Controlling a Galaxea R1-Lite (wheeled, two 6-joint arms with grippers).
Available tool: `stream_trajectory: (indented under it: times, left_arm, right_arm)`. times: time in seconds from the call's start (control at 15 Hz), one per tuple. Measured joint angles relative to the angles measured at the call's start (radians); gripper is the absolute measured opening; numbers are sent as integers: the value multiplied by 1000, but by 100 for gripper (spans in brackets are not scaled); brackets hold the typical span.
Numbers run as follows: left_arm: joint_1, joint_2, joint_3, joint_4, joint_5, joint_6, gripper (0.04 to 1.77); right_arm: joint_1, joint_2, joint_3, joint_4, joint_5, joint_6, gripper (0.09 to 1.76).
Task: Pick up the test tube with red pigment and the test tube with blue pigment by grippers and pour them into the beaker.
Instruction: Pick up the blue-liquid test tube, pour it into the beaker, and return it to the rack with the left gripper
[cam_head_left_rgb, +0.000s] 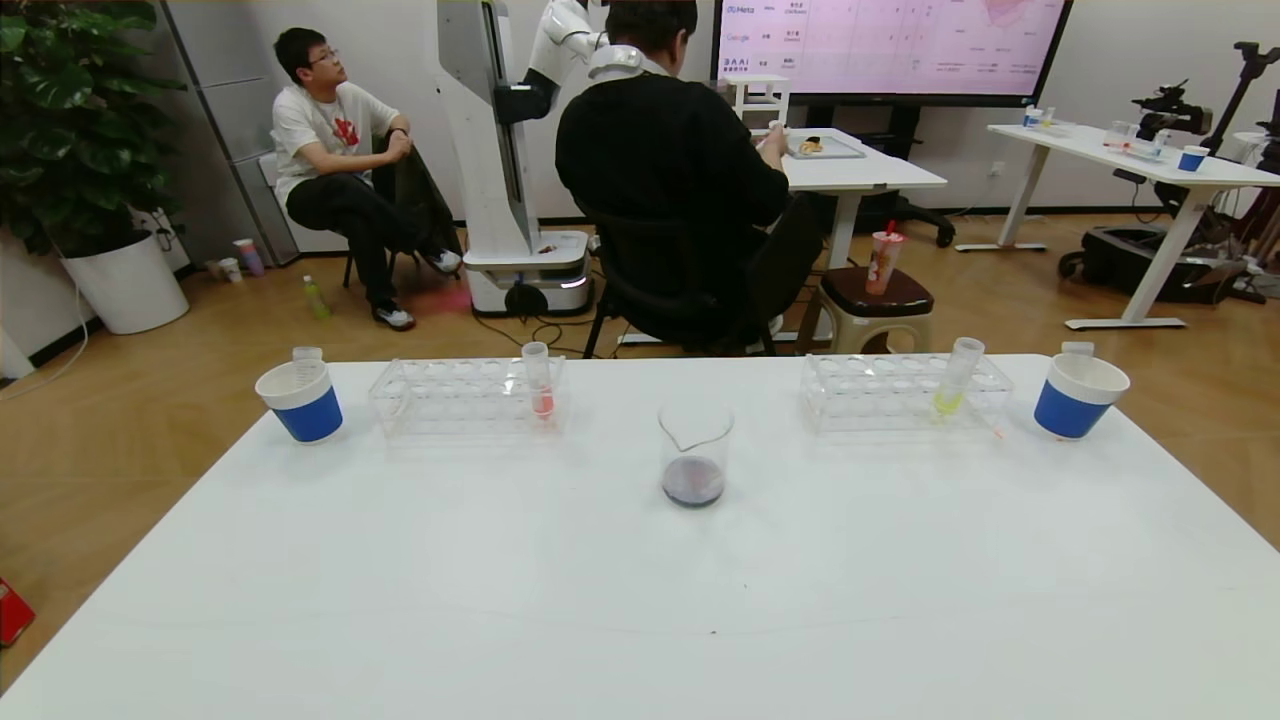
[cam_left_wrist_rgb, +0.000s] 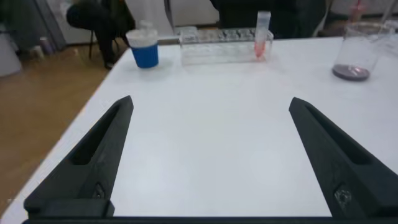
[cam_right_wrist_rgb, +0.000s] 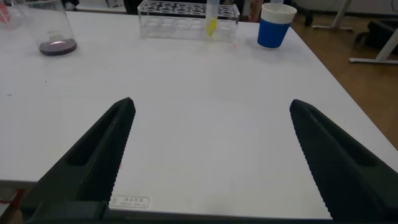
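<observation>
Surveying from the head view, the white worktop (cam_head_left_rgb: 640, 600) carries a small clear glass beaker (cam_head_left_rgb: 695, 455) at centre, holding a shallow dark purple pool. Behind it on the robot's left stands a clear plastic rack (cam_head_left_rgb: 465, 395) with one slim tube of pinkish-red liquid (cam_head_left_rgb: 540, 380) upright in it, and a blue-and-white paper cup (cam_head_left_rgb: 302, 398) beyond. On the right, a second clear rack (cam_head_left_rgb: 905, 392) holds a leaning tube of yellow-green liquid (cam_head_left_rgb: 955, 378), with another blue-and-white cup (cam_head_left_rgb: 1075, 395) at the far end. No tube of blue liquid can be identified, and neither arm shows in this view.

From the left wrist view, the left gripper (cam_left_wrist_rgb: 208, 158) hangs low over bare worktop near the front edge, fingers spread wide and holding nothing. The pinkish-red tube (cam_left_wrist_rgb: 262, 36) and the beaker (cam_left_wrist_rgb: 359, 51) lie well ahead of it.

From the right wrist view, the right gripper (cam_right_wrist_rgb: 211, 158) is likewise spread wide and empty, well short of the yellow-green tube (cam_right_wrist_rgb: 212, 18).

Judged risks: the purple pool suggests both pigments may already be mixed, so reaching for the remaining pinkish tube could mean pouring the wrong liquid. A wide approach could also clip a rack and topple its tube.

Only the wrist views show the grippers; only the head view shows both racks together.
</observation>
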Motion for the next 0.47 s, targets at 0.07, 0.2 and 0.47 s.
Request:
stream_trajectory:
  times: [0.07, 0.2, 0.47]
  left_arm:
    - [0, 0, 15, 59, -11, -4, 175]
    - [0, 0, 27, 41, -19, -3, 175]
    - [1, 0, 34, 35, -6, -26, 175]
  right_arm:
    - [0, 0, 0, 0, 0, 0, 174]
    - [0, 0, 0, 0, 0, 0, 174]
    - [0, 0, 0, 0, 0, 0, 174]
